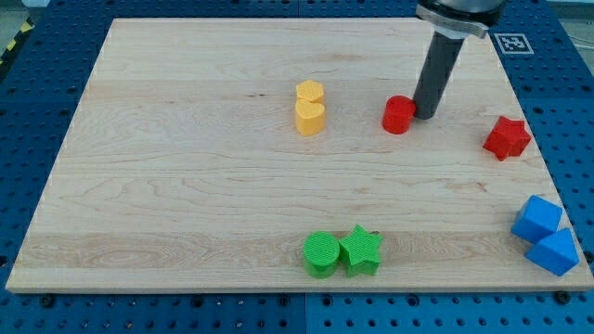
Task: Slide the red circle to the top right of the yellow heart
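Note:
The red circle (398, 115) lies on the wooden board, right of centre in the upper half. My tip (426, 114) stands right against its right side. The yellow heart (311, 118) lies to the left of the red circle, at about the same height, with a second yellow block (310, 93) touching it just above. A gap of bare board separates the red circle from the yellow blocks.
A red star (507, 137) lies near the board's right edge. Two blue blocks (537, 219) (555, 251) sit at the bottom right corner. A green circle (322, 253) and a green star (361, 250) touch each other near the bottom edge.

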